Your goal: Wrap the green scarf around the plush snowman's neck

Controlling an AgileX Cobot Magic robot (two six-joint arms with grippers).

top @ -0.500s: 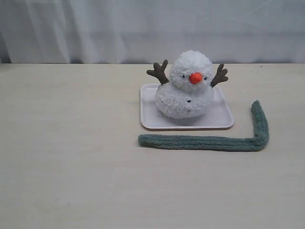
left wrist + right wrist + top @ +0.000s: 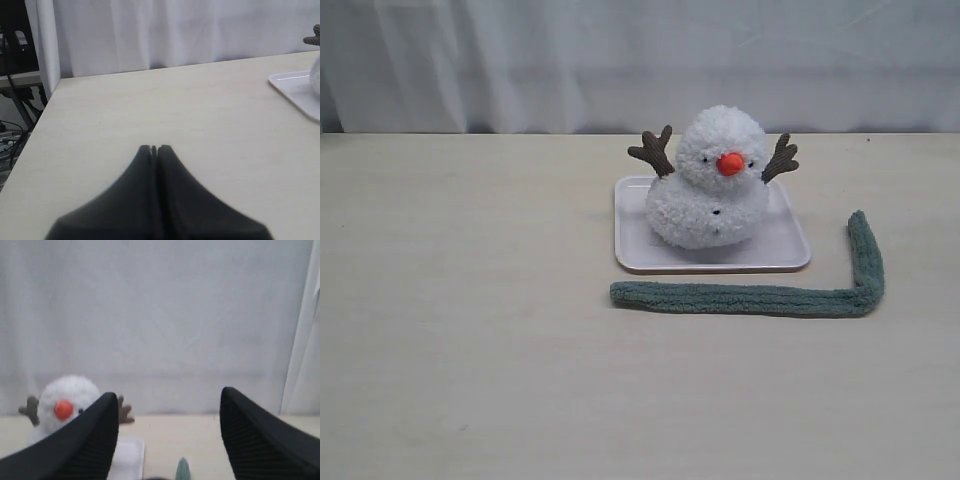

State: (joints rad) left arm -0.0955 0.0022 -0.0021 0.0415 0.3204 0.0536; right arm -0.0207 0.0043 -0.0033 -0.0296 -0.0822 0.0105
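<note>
The plush snowman (image 2: 711, 185) sits upright on a white tray (image 2: 790, 255), orange nose facing forward, brown twig arms raised; its neck is bare. The green scarf (image 2: 750, 298) lies flat on the table in front of the tray, its right end bent up along the tray's right side. No gripper shows in the exterior view. In the left wrist view my left gripper (image 2: 154, 148) is shut and empty over bare table, with the tray's corner (image 2: 295, 87) off to one side. My right gripper (image 2: 169, 395) stands open and empty, the snowman (image 2: 65, 402) and the scarf's tip (image 2: 183, 470) ahead of it.
A white curtain (image 2: 640, 60) hangs behind the table's far edge. In the left wrist view the table's side edge (image 2: 35, 130) drops off toward cables and a stand on the floor.
</note>
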